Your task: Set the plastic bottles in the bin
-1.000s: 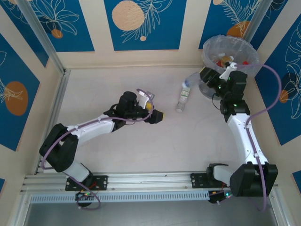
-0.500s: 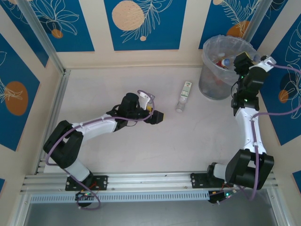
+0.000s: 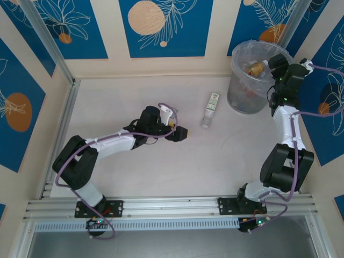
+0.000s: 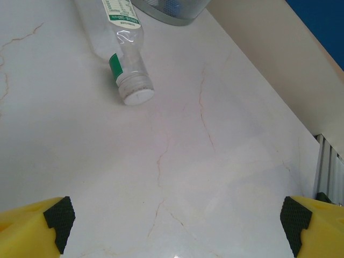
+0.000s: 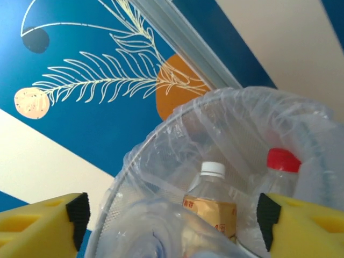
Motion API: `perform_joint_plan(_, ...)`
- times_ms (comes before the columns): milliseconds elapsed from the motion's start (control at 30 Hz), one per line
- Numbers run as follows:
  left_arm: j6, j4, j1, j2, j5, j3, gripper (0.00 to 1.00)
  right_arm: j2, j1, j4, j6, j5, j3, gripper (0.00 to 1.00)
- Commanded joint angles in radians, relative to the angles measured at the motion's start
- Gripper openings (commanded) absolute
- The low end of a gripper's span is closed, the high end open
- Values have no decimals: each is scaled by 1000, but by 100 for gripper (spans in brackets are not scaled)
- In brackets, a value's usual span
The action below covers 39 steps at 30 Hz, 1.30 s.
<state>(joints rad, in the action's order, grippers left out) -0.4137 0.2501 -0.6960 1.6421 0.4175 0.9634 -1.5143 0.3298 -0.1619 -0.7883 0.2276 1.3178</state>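
Left hand [image 4: 177, 228] was open wide, nothing between the pads [image 4: 58, 215], low over the counter [image 4: 226, 161]. Top view put it about mid-frame, pointing right.

One bottle [image 4: 122, 51] lay on its side on the counter, at the upper left of the left wrist view. It was clear, with a green-and-white label and a white cap facing the camera. It was well ahead of the hand, not touching. In the top view it sat just left of the bin [image 3: 244, 94], cap end toward the bottom of the frame, with a small gap between them. The bin's base showed at the top edge of the left wrist view, just behind the bottle.

Right hand [image 5: 171, 220] was open wide too, and empty. Its yellow fingers [image 5: 37, 226] sat at both lower corners of the right wrist view, up at the bin's rim. Top view: right arm at upper right, hand over the bin's right edge.

Bin stood upright at the upper right corner of the counter, lined with a clear crinkly bag [image 5: 161, 161]. Inside, right wrist view:
- orange-label bottle [image 5: 210, 207], white cap, lower centre
- red-capped bottle [image 5: 282, 166] to its right, partly behind the bag

Couldn't count the rest of the bin's contents through the bag.
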Motion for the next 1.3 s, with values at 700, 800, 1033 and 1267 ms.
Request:
perform_joint_plan(700, -138, -37, 6, 35, -297, 13, 99, 235, -366, 437, 316, -18, -168, 99)
perform_joint_plan(800, -154, -47, 7, 15, -354, -10, 99, 160, -415, 481, 325, 0, -149, 99)
perform_joint_plan(1033, -180, -74, 6, -41, -479, -72, 100, -111, -476, 655, 383, 47, 28, 99)
perform_joint_plan(1267, -178, -109, 6, -61, -521, -78, 99, -363, -482, 766, 408, 98, 249, 99)
